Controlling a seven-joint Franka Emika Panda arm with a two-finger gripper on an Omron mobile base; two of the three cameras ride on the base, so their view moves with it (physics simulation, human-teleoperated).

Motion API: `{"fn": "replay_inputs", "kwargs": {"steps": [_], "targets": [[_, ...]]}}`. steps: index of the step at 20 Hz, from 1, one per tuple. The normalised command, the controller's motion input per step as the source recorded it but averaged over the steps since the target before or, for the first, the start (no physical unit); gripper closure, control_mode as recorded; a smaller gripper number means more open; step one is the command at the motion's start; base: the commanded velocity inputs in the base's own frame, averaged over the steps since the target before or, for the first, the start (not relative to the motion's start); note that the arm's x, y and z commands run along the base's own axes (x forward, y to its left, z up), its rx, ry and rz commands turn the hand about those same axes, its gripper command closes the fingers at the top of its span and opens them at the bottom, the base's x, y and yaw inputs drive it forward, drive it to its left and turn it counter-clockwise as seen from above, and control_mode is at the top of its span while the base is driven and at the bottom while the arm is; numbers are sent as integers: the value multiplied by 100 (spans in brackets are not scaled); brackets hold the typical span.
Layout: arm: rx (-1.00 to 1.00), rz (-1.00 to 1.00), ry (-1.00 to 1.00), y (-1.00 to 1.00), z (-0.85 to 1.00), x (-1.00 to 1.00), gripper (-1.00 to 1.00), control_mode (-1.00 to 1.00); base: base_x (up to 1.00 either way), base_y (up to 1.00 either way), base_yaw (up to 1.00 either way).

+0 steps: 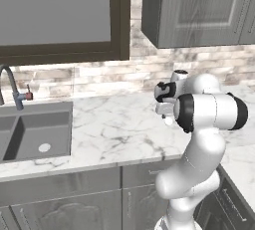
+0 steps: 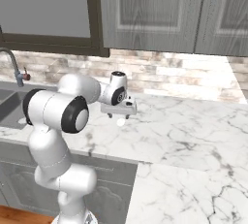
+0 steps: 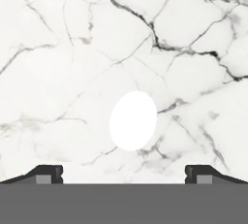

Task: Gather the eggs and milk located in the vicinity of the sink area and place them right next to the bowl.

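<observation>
- Sink (image 1: 42,134) sits at the far left of the left base view. It is a dark recessed basin, cut off by the picture's edge, with a curved faucet (image 1: 10,82) and a small red handle (image 1: 29,95) behind it. No carton or ball can be made out in or beside the part of the basin that is in frame.
- Moving right, the marble counter (image 1: 109,124) runs bare up to the arm.
- Over the middle of that counter the gripper (image 3: 124,173) points straight down. Its two dark fingertips (image 3: 48,173) are spread as wide as they go, with nothing between them.
- Directly below the gripper, on the marble, lies a small pale oval, taken here to be the egg (image 3: 133,121). It rests slightly right of centre between the tips and is well apart from the sink.
- The step in hand looks like the approach to the first pickup, and nothing has been gathered so far.
- The next move calls for a straight descent, nudged a little toward the oval. The jaws should close only once the tips sit on either side of its widest part, because a round thing is likely to roll or squirt out under an off-centre pinch.
- The oval renders flat white with no shading, so its true colour and its height above the counter are hard to judge.
- From both base views the oval is visible just below the gripper.
- Further right, the counter turns a corner under the wall cabinets (image 2: 155,14).
- Where the milk and the bowl stand cannot be told from these pictures.
</observation>
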Motion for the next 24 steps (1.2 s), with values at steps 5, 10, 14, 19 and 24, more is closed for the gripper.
{"fn": "replay_inputs", "kwargs": {"steps": [5, 10, 14, 19, 24], "targets": [[0, 0, 1, 0, -6, 20, -100, -100, 0, 0, 0], [0, 0, 0, 0, -14, 16, -100, -100, 0, 0, 0], [0, 0, 0, -1, -24, 5, -100, -100, 0, 0, 0], [0, 0, 0, 0, -15, -6, -100, -100, 0, 0, 0], [0, 0, 0, 0, -1, -3, -100, -100, 0, 0, 0]]}}
